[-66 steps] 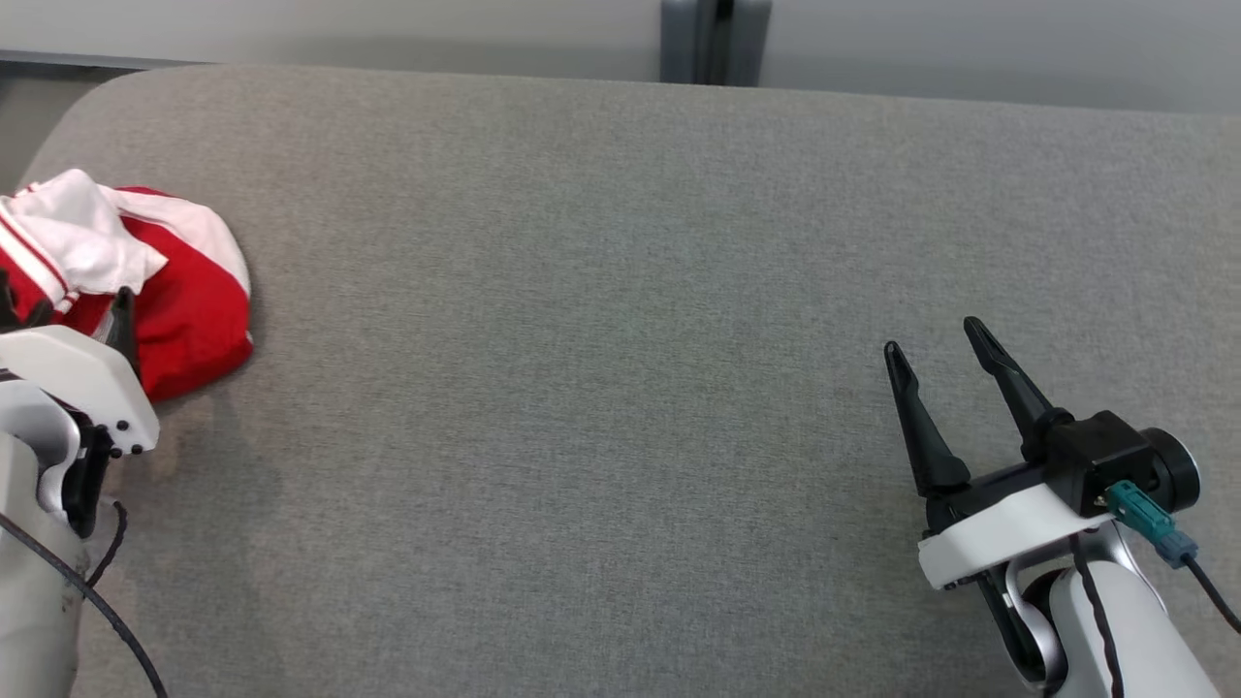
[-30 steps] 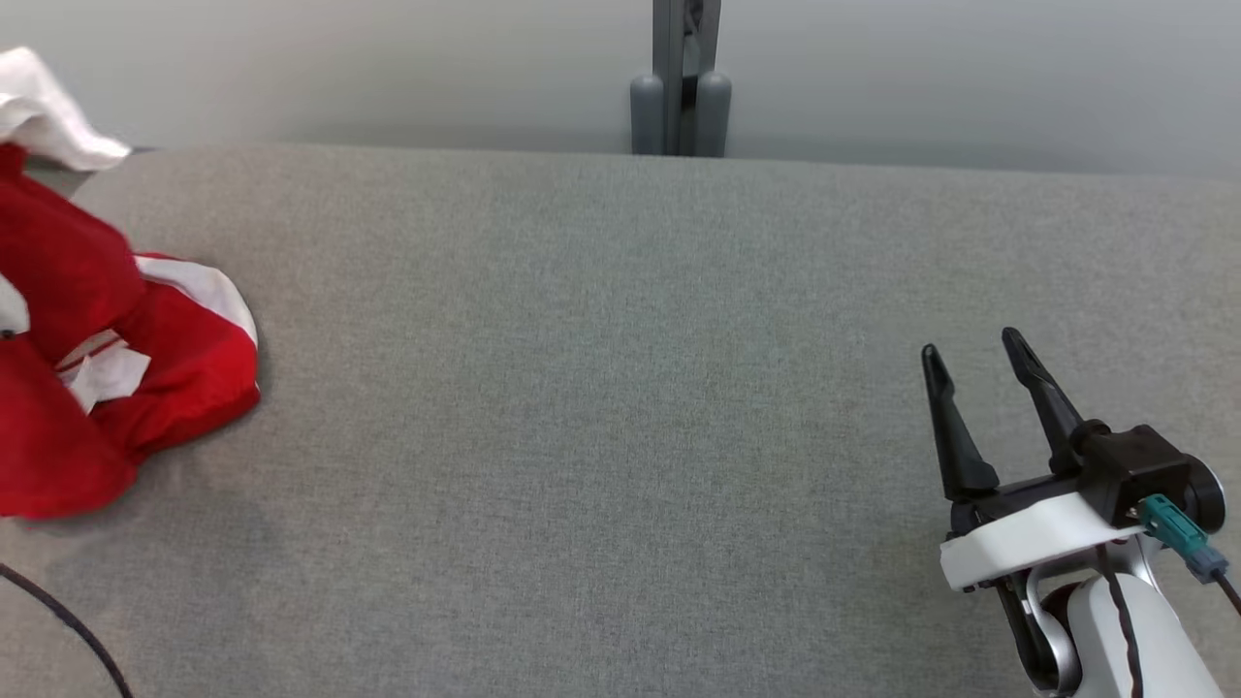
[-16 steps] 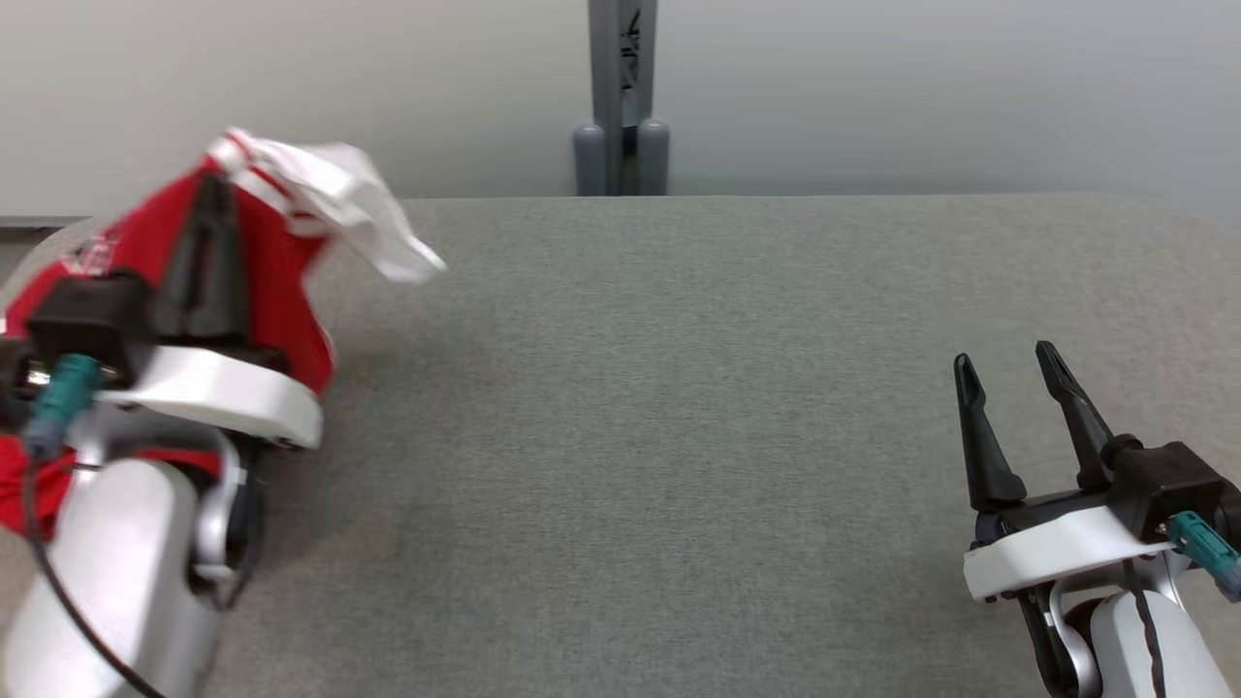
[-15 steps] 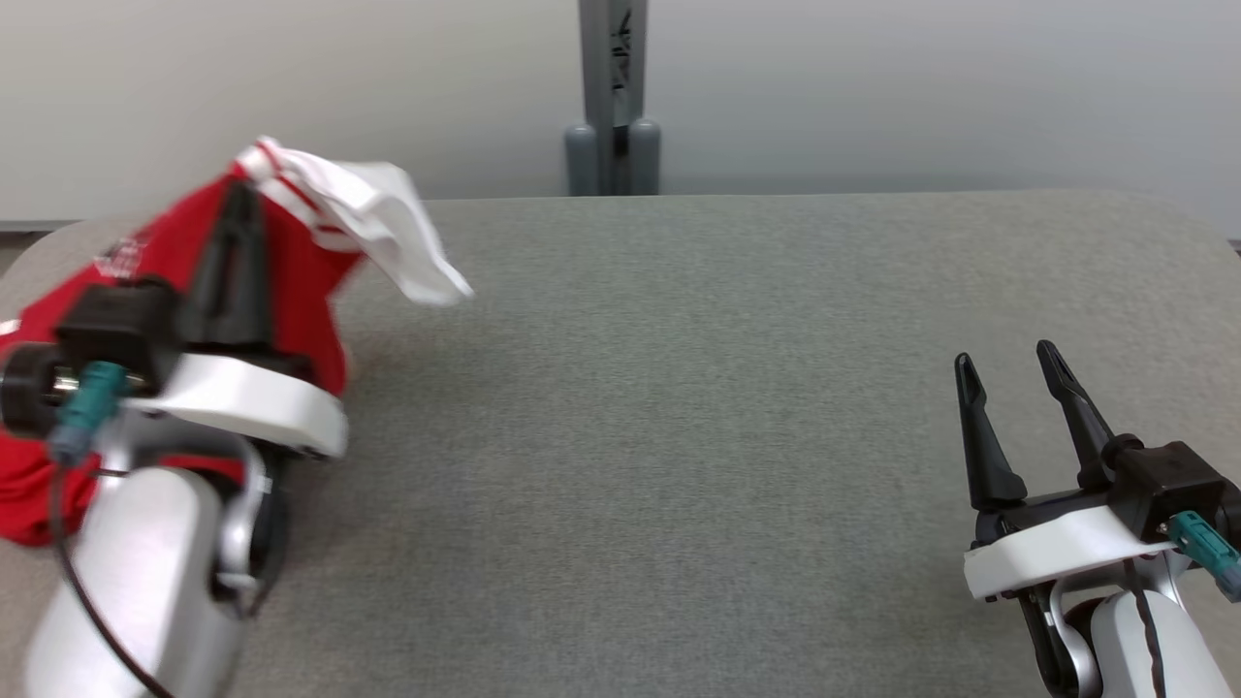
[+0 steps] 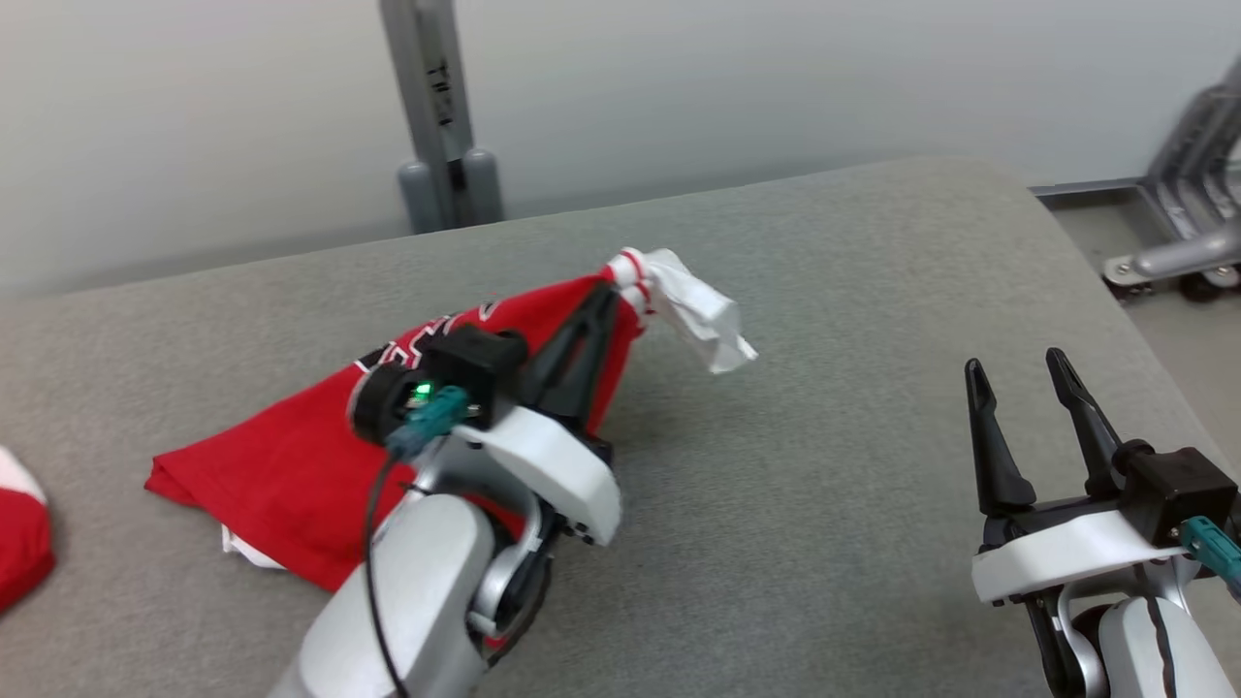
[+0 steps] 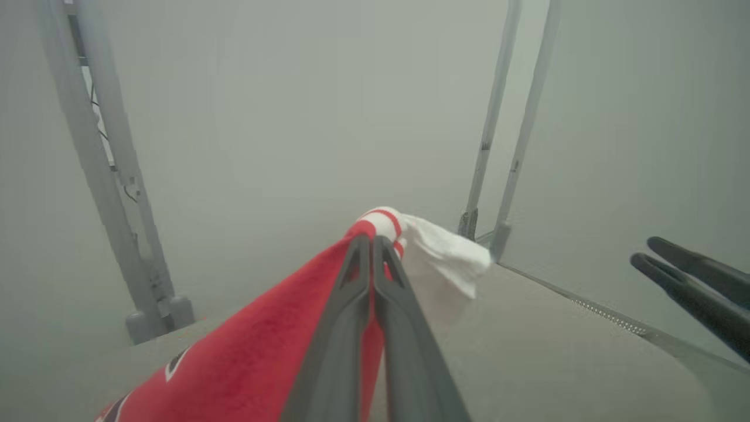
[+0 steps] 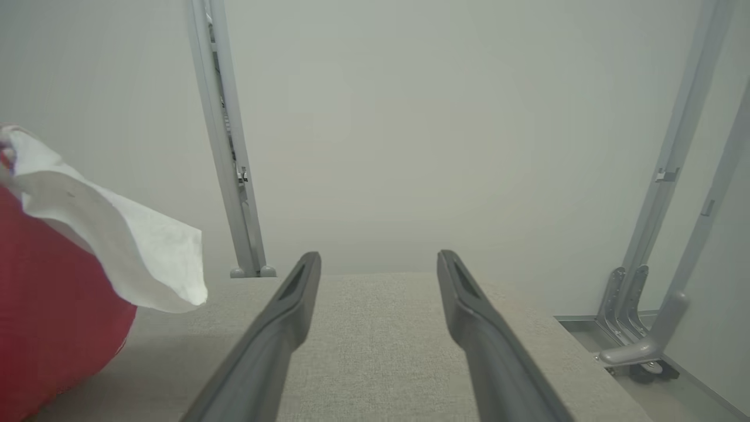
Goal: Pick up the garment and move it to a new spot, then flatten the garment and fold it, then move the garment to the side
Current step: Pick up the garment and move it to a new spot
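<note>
Left gripper [image 5: 606, 299] is pinched fully closed on the red shirt [image 5: 291, 465], right where the red body meets the white sleeve [image 5: 693, 305] with its red stripes. In the left wrist view the two fingers [image 6: 351, 328] run side by side with no gap, and the striped cuff bunches up just past the tips of the left gripper [image 6: 368, 241]. That pinched corner is lifted off the grey padded table [image 5: 824, 388]. The rest of the shirt trails down and back to the robot's left and lies on the table top, about mid-table. The sleeve flops over toward the right side.

Right gripper [image 5: 1015, 364] is spread wide with nothing between the fingers. It hangs over the right part of the table, well apart from the shirt. From its own wrist camera, the right gripper [image 7: 379, 258] has bare table between the fingers, and the shirt [image 7: 47, 328] sits off to the side.

As for writing, there's dark lettering with a white outline on the shirt's chest [image 5: 407, 344], but the left wrist covers most of it and I can't read it. There's also a dark marking on the grey post [image 5: 431, 87] behind the table, too blurry to make out.

Another bit of red and white cloth [image 5: 15, 543] sits at the far left edge, apart from the shirt.
</note>
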Robot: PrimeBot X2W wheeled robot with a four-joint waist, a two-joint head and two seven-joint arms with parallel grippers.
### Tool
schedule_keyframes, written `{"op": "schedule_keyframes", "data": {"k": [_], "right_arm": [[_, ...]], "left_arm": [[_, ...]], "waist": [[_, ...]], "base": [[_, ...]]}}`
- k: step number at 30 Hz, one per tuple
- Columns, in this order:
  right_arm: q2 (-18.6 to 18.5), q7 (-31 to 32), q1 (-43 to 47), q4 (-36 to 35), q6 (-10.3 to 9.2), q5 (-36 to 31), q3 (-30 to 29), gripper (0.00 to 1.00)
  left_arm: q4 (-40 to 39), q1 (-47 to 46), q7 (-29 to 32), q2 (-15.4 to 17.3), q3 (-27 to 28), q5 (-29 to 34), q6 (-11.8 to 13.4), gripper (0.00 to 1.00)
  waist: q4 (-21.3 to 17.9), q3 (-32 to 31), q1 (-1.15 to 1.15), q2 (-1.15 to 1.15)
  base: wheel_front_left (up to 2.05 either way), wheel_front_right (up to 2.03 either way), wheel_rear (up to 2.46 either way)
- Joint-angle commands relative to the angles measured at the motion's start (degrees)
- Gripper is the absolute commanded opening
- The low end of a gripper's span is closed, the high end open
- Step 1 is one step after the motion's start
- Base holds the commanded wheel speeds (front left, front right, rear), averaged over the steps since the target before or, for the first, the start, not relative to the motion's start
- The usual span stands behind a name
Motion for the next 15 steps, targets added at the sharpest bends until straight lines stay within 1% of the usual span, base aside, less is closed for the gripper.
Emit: {"op": "schedule_keyframes", "data": {"k": [1,4,8,11,15], "right_arm": [[-0.32,0.22,0.26,-0.38,0.11,0.07,-0.42,1.00],[-0.27,0.30,0.93,-0.40,0.11,-0.41,-0.83,1.00],[-0.22,0.11,1.45,-0.64,0.11,-0.29,-1.07,1.00],[-0.30,-0.02,1.74,-0.64,0.11,0.44,-0.94,1.00],[-0.30,-0.41,1.53,-0.22,0.11,1.42,-0.44,1.00]], "left_arm": [[1.27,-1.50,-0.27,-0.50,-1.69,0.00,-1.04,0.00],[5.41,-2.68,-0.20,-1.27,-5.82,-0.57,-2.71,0.00],[11.83,-3.71,0.32,-1.72,-11.92,-1.50,-4.40,0.00],[15.42,-3.92,0.50,-2.02,-16.14,-4.20,-4.88,0.00],[20.41,-4.37,0.57,-1.81,-19.66,-7.70,-5.87,0.00]], "waist": [[-2.63,-0.15,0.00,0.00],[-3.90,0.24,0.00,0.00],[-4.32,1.33,0.00,0.00],[-4.11,2.57,0.00,0.00],[-3.14,3.81,0.00,0.00]], "base": [[0.00,0.00,0.00],[0.00,0.00,0.00],[0.00,0.00,0.00],[0.00,0.00,0.00],[0.00,0.00,0.00]]}}
